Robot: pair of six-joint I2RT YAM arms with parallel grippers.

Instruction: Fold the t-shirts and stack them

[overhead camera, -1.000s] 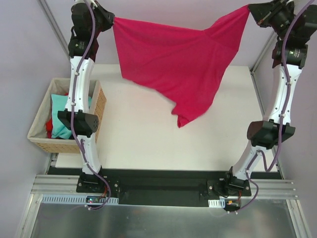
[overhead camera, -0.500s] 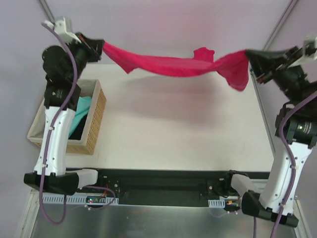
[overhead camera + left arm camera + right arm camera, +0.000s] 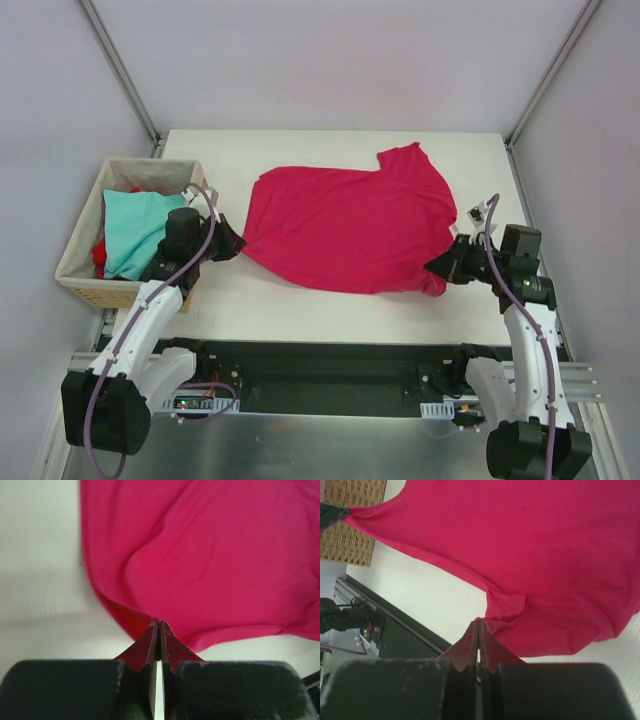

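The crimson-magenta t-shirt (image 3: 345, 228) lies spread flat on the white table (image 3: 300, 300), one sleeve pointing to the far right. My left gripper (image 3: 236, 247) is shut on its near left corner, low over the table; the left wrist view shows the cloth (image 3: 210, 560) pinched at the fingertips (image 3: 159, 625). My right gripper (image 3: 440, 270) is shut on its near right corner; the right wrist view shows the cloth (image 3: 545, 555) held at the fingertips (image 3: 479, 624). The light teal t-shirt (image 3: 135, 230) and a red one (image 3: 98, 255) lie in the basket.
A woven wicker basket (image 3: 80, 285) stands at the table's left edge, right beside my left arm; it also shows in the right wrist view (image 3: 350, 525). The black rail (image 3: 330, 360) runs along the near edge. Frame posts rise at the back corners.
Both arms have swung down from high at the back to the near table, laying the hanging crimson-magenta shirt flat. Both grippers still hold its corners.
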